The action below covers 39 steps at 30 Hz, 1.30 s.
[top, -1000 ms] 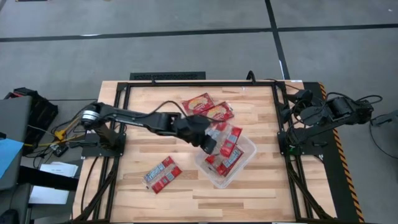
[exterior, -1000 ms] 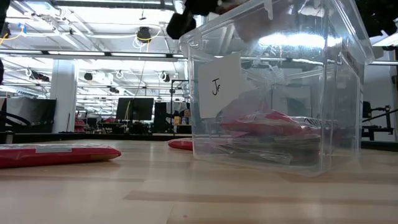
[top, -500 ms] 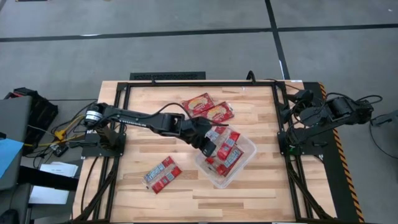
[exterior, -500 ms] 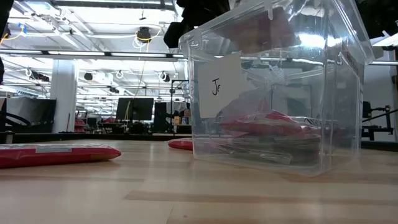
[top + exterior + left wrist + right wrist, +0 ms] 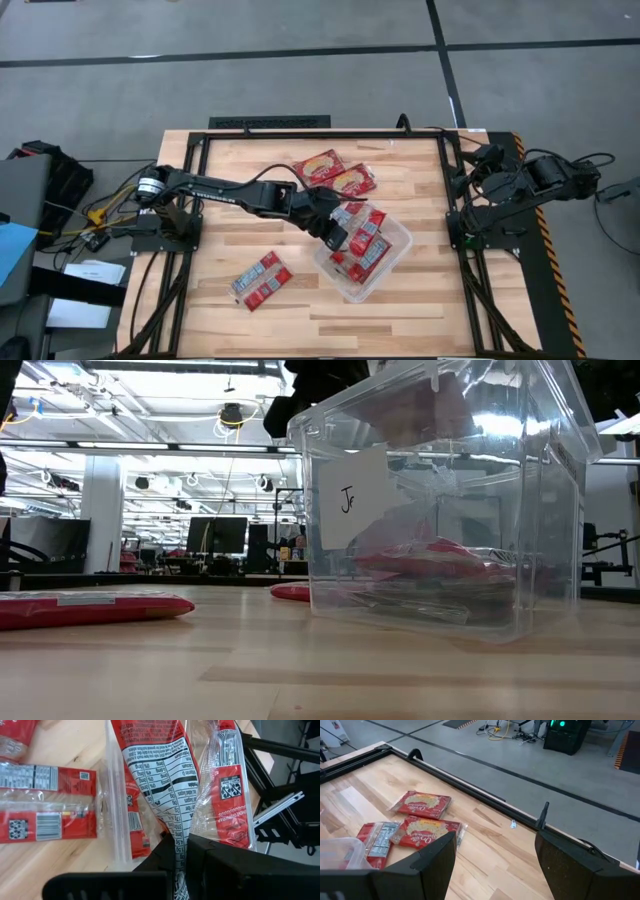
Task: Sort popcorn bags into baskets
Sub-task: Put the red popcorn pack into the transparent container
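The left end effector (image 5: pixel 338 232) hangs at the near rim of the clear tub (image 5: pixel 398 262), its fingers pinched tight on one popcorn bag (image 5: pixel 162 775). In the left wrist view the packet dangles from the closed fingers, nutrition panel facing out, with its free end hanging down over the tub wall, and other red packets already lie inside. So the step in hand looks like the drop: the bag is carried to the tub and not yet let go.

From counter height, the tub (image 5: pixel 440 500) stands upright with a small handwritten label on its side and several packets piled at the bottom. Red bags are left out on the counter (image 5: pixel 300 310): two beside each other behind the tub (image 5: pixel 333 172), and a single one near the front-left (image 5: pixel 261 280).

The right end effector (image 5: pixel 495 865) waits at the right edge of the counter, its fingers spread wide and holding nothing.

My guess is the next move wants the left arm a little further over the tub's opening before the fingers part, so that the bag falls inside rather than draping over the rim. After that, the loose packets on the counter remain to be fetched.
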{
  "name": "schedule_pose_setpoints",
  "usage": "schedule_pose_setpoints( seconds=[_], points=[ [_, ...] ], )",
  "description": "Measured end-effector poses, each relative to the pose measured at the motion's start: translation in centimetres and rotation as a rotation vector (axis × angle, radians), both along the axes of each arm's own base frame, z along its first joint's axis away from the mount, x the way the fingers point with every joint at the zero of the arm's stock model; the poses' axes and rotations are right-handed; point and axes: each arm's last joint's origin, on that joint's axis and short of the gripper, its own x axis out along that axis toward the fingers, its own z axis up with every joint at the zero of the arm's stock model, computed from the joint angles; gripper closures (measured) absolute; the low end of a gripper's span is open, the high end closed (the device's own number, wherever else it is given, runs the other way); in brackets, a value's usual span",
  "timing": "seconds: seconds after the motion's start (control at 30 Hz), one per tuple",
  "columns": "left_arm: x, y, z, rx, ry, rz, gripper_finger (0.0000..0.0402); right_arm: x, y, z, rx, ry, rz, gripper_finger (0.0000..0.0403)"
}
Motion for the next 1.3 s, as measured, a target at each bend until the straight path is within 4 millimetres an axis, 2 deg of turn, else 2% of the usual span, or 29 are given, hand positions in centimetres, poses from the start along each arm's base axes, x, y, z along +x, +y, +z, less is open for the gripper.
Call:
schedule_pose_setpoints(
  seconds=[0.1, 0.33, 0.4, 0.6, 0.8, 1.13, 1.3],
  points=[
    [0.1, -0.1, 0.6, -0.023, -0.009, -0.026, 0.0401, 0.0, 0.0, 0.0, -0.001, 0.0, -0.001, 0.0107],
    [-0.5, -0.1, 4.3, 0.061, 0.003, -0.012, 0.0401, 0.0, 0.0, 0.0, 0.003, -0.004, -0.003, 0.0107],
    [-0.7, -0.1, 4.7, 0.066, 0.0, -0.001, 0.0401, 0.0, 0.0, 0.0, 0.009, -0.011, -0.008, 0.0107],
    [0.1, -0.3, 3.8, 0.061, 0.004, 0.0, 0.0401, 0.0, 0.0, 0.0, 0.011, -0.013, -0.009, 0.0107],
    [2.5, -1.1, 1.0, 0.065, 0.117, -0.089, 0.0401, 0.0, 0.0, 0.0, 0.019, -0.023, -0.015, 0.0107],
    [2.9, -0.9, 1.1, 0.123, 0.135, -0.047, 0.0401, 0.0, 0.0, 0.0, 0.024, -0.028, -0.02, 0.0107],
    [4.5, -1.3, -1.3, 0.084, 0.156, -0.09, 0.0401, 0.0, 0.0, 0.0, 0.024, -0.028, -0.02, 0.0107]
  ],
)
